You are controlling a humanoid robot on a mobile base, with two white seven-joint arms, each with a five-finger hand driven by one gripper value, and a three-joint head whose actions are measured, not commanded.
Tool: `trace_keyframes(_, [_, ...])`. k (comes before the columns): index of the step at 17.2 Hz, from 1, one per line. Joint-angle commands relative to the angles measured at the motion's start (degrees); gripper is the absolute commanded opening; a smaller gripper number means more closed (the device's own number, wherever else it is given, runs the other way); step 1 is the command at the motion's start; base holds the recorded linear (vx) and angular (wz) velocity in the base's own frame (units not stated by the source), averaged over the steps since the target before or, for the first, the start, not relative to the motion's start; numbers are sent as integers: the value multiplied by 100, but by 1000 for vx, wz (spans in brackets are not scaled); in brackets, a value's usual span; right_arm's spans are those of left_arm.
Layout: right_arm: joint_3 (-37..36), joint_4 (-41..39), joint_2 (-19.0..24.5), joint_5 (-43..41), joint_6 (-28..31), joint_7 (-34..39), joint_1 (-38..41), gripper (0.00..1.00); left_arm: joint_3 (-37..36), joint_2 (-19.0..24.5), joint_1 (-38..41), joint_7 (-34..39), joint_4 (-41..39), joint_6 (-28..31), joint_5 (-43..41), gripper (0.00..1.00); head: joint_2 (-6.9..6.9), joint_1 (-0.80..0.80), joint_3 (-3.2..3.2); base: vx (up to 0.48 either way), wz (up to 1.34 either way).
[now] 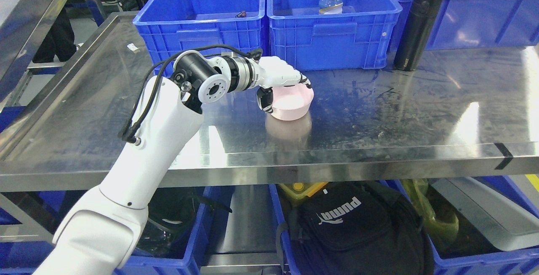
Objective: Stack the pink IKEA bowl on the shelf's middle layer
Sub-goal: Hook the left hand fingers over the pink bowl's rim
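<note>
Fingers (304, 80) over pink bowl (294, 105) rim (thumb outside)

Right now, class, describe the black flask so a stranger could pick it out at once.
Find the steel shelf, then the blue crates along its back. The black flask stands upright right of them, the only tall dark cylinder there.
</note>
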Motion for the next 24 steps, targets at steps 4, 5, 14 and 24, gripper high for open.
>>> trace_keyframes(4, [0, -100, -100, 0, 2, 4, 123, 100, -272, -530, -253, -85, 1261, 3, -67, 84, 0, 0, 0, 0, 0])
trace_keyframes(5, [0, -100, -100, 0, 2, 4, 123, 100, -272, -539, -254, -76, 1375, -15, -67, 84, 0, 0, 0, 0, 0])
trace_keyframes(14, [0, -100, -100, 0, 2, 4, 123, 100, -54, -627, -411, -172, 1307, -50, -14, 85, 0, 0, 0, 0, 0])
trace_keyframes(24, [0, -100, -100, 0, 2, 4, 123, 100, 88, 5, -377, -410, 568, -41, 12, 86, 0, 0, 0, 0, 0])
